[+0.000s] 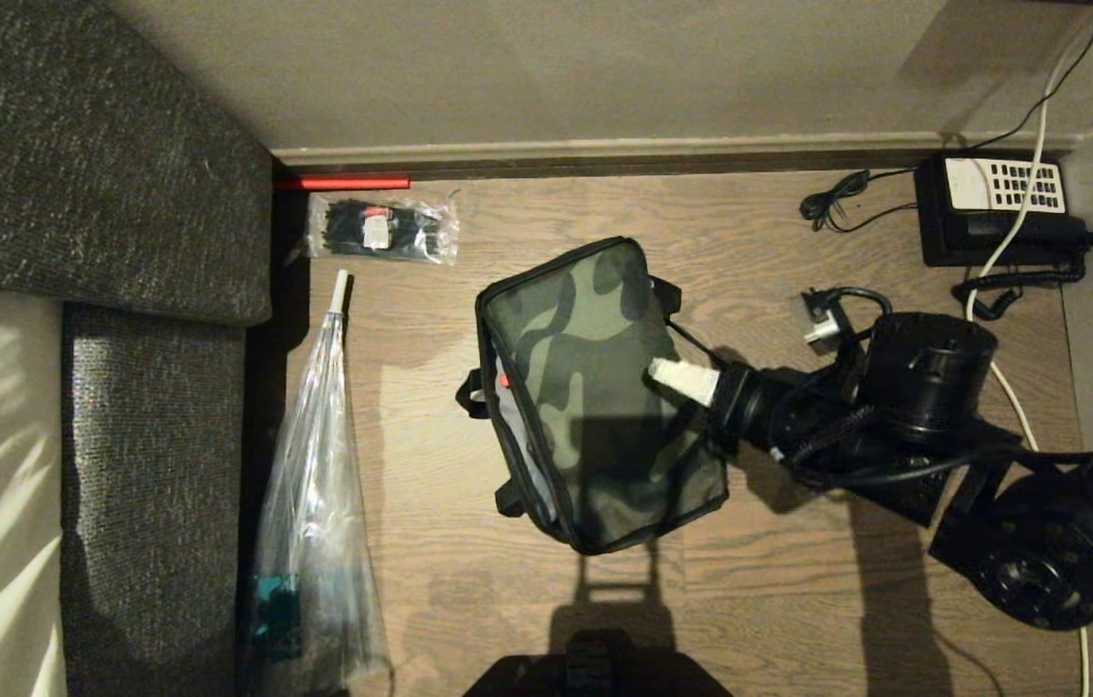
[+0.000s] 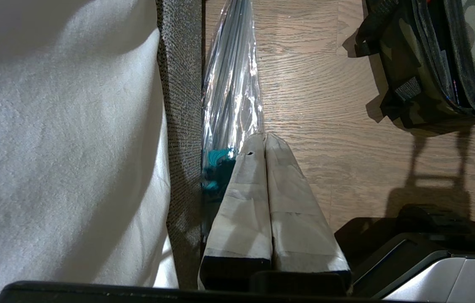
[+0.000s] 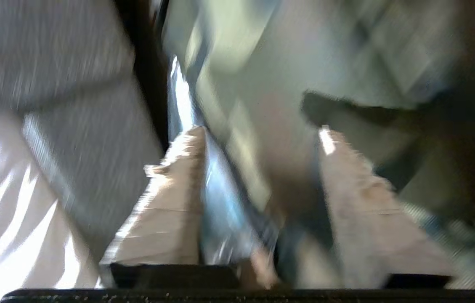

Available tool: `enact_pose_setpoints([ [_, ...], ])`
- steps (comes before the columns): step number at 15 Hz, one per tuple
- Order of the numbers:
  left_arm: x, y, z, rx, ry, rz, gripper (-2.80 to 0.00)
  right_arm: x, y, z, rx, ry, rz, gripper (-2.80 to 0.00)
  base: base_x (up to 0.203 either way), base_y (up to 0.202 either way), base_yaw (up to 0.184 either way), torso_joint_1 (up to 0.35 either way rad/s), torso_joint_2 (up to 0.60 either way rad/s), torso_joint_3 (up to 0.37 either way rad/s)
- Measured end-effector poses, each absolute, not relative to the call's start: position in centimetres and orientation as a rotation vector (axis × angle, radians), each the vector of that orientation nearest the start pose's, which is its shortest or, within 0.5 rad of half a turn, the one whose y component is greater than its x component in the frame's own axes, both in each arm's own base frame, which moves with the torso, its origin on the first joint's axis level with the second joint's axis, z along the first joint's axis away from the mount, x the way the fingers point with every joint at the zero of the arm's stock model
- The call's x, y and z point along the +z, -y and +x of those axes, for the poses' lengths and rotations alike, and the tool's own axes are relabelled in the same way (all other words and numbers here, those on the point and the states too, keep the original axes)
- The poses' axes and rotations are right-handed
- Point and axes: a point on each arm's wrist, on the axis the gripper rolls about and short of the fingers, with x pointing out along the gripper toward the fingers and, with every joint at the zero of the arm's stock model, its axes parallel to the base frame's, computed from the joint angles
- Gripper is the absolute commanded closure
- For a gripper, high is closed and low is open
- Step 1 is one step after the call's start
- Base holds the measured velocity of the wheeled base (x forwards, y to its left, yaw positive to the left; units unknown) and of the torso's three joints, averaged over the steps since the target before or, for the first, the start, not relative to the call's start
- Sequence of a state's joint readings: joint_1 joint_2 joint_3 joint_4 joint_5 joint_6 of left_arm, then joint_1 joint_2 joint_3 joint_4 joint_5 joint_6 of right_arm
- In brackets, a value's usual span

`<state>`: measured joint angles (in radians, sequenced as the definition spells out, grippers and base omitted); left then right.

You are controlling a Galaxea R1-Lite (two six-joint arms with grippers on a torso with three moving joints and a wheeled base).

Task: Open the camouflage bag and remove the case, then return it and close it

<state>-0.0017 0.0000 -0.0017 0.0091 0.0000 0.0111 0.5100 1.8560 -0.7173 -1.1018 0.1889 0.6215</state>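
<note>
One camouflage bag (image 1: 594, 392); one desk phone (image 1: 999, 208); one clear plastic bag of black ties (image 1: 381, 228); one long clear wrapped bundle (image 1: 314, 503); one red stick (image 1: 343, 182).

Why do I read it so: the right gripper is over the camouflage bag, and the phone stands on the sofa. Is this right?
Not quite. The right gripper is over the camouflage bag, but the phone stands on the wooden floor by the wall, not on the sofa. The head view shows it.
</note>
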Motion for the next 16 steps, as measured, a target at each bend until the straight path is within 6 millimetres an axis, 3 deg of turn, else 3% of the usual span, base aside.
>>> enact_pose_setpoints([
  [3, 7.5, 0.0, -2.3, -0.002, -0.007, 0.012, 0.00, 16.9, -15.0, 31.4, 0.604, -0.162, 0.607, 0.00, 0.000, 0.000, 0.000, 0.000, 0.00, 0.000],
  [7, 7.5, 0.0, -2.3, -0.002, -0.007, 0.011, 0.00, 16.5, -15.3, 34.0, 0.444, -0.087, 0.630, 0.00, 0.000, 0.000, 0.000, 0.000, 0.00, 0.000],
  [12, 7.5, 0.0, -2.3, -0.002, -0.007, 0.011, 0.00, 14.7, -17.5, 34.8, 0.400, -0.121, 0.640, 0.00, 0.000, 0.000, 0.000, 0.000, 0.00, 0.000],
  [16, 7.5, 0.0, -2.3, -0.002, -0.007, 0.012, 0.00, 14.2, -20.0, 33.7, 0.442, -0.191, 0.691, 0.00, 0.000, 0.000, 0.000, 0.000, 0.00, 0.000],
])
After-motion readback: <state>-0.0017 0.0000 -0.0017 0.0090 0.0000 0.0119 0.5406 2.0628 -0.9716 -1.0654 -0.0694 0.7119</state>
